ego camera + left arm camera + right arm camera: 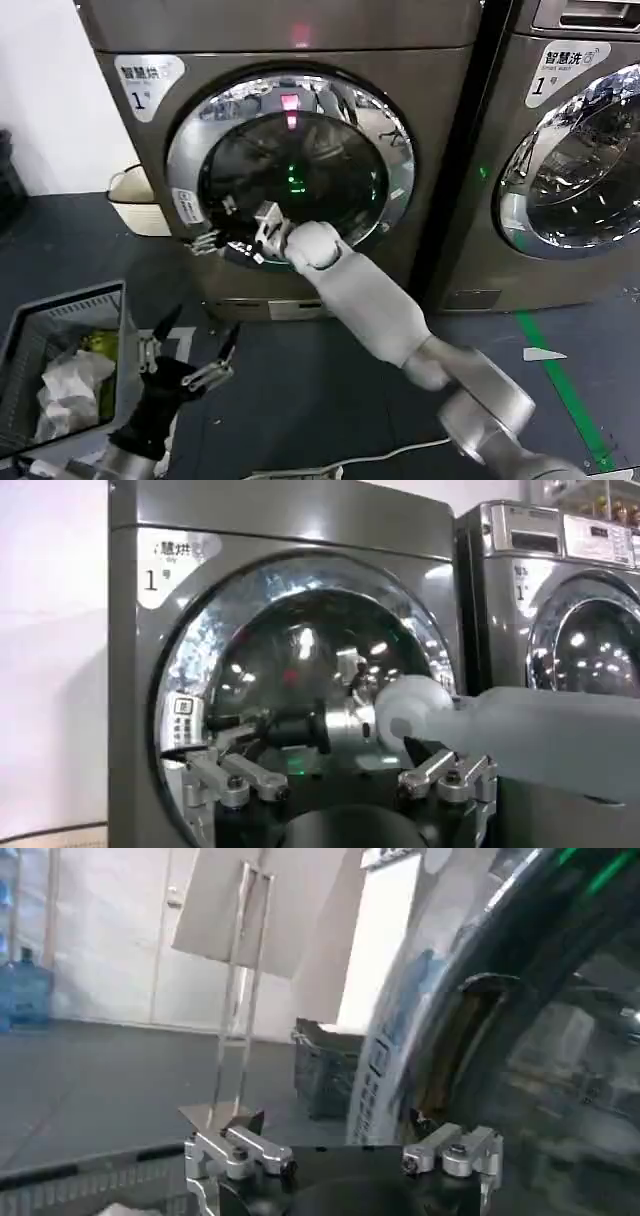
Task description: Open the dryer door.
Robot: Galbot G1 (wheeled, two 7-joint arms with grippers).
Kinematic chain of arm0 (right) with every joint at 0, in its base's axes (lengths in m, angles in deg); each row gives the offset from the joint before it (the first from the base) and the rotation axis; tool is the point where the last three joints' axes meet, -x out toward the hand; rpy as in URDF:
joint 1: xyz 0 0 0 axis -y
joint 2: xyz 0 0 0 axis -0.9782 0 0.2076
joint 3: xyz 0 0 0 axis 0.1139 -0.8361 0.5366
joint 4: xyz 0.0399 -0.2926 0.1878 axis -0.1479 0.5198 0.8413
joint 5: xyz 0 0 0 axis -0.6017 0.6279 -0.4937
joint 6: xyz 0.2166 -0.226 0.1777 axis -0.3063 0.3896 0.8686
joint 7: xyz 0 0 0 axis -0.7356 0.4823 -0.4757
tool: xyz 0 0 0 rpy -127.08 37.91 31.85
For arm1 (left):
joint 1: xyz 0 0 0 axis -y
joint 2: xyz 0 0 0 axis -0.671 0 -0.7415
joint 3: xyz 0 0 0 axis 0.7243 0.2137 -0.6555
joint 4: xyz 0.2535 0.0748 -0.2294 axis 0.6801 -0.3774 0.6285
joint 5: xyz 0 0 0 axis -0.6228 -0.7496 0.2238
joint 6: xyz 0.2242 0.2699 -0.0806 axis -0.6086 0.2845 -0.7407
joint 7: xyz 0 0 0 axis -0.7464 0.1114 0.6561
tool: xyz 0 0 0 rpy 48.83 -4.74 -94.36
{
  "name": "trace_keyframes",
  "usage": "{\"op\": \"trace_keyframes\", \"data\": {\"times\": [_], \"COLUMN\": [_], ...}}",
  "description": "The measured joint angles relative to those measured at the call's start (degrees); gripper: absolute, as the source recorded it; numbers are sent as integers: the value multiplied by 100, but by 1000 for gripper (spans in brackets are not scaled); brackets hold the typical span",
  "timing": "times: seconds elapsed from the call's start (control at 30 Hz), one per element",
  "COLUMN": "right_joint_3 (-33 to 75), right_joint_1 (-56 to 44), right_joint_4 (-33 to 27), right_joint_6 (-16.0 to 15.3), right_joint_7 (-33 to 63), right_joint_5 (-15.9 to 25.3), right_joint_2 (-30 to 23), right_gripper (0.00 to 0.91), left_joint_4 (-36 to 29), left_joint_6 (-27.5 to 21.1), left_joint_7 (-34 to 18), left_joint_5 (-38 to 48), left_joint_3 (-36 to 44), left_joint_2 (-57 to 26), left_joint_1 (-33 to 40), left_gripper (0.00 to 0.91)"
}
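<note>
The right gripper (215,240), fingers apart, reaches the left rim of the closed dryer door (290,160), apparently needing to hook and pull; the left gripper (190,350) waits low, fingers spread.

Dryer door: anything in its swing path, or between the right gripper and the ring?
Nothing visible blocks either. The right gripper is already at the left edge of the dryer door, by the small white label on the chrome ring. The floor in front is bare; the basket and left gripper sit lower left, apparently clear of the swing.
</note>
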Motion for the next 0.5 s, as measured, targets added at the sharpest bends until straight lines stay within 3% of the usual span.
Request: {"op": "trace_keyframes", "data": {"times": [0.23,0.5], "right_joint_3": [75,147], "right_joint_1": [-196,-412], "right_joint_4": [362,739], "right_joint_6": [-267,-226], "right_joint_7": [-426,-794], "right_joint_5": [42,56], "right_joint_2": [278,476], "right_gripper": [907,907], "left_joint_4": [177,492], "left_joint_6": [-336,-835], "left_joint_7": [200,300], "left_joint_5": [436,1145], "left_joint_3": [-505,-1585], "left_joint_2": [-185,-488], "left_joint_1": [201,582], "left_gripper": [907,907]}}
